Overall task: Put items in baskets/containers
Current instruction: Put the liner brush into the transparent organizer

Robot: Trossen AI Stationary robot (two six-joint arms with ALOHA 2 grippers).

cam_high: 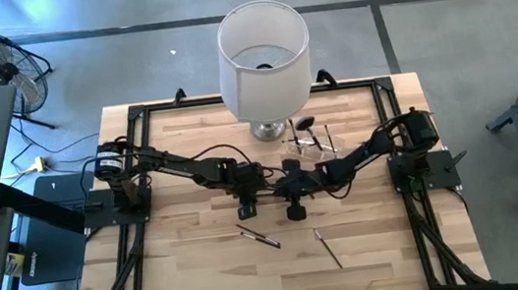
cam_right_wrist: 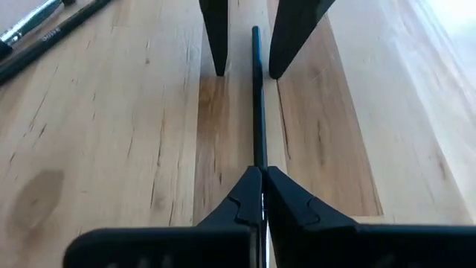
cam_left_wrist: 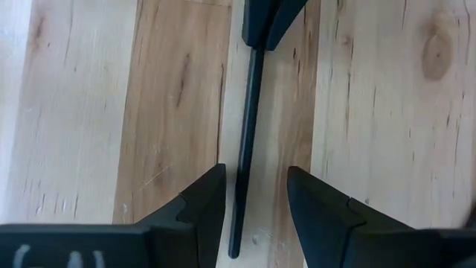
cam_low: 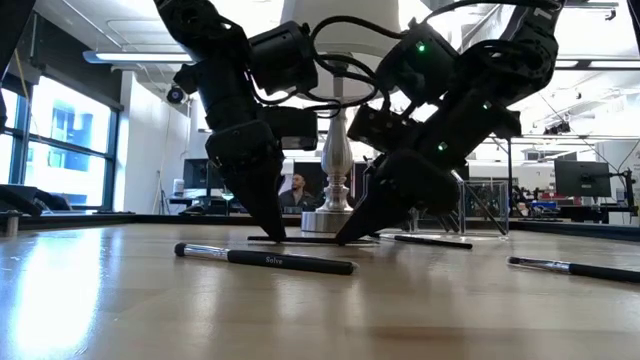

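Observation:
A thin dark makeup brush (cam_left_wrist: 249, 112) lies flat on the wooden table between my two grippers, near the table's middle (cam_high: 270, 195). My right gripper (cam_right_wrist: 262, 173) is shut on one end of it. My left gripper (cam_left_wrist: 255, 173) is open, and its fingers stand on either side of the brush's other end without plainly touching it. Both grippers reach down to the table top in the low view, the left (cam_low: 265, 228) and the right (cam_low: 350, 232). The clear holder (cam_high: 310, 144) stands at the far right of the lamp base with a few brushes at it. My right gripper pinches the brush's thin dark handle (cam_right_wrist: 258, 160) between its two fingertips, at the end nearer the table's right. The fingers slant down from the table's right and point along the brush. The brush lies flat on the table.
Three loose brushes lie nearer the front edge, two close together and one to their right; they also show in the low view. A big white lampshade on a silver base (cam_high: 263, 60) stands at the far middle. A person shows in the room behind.

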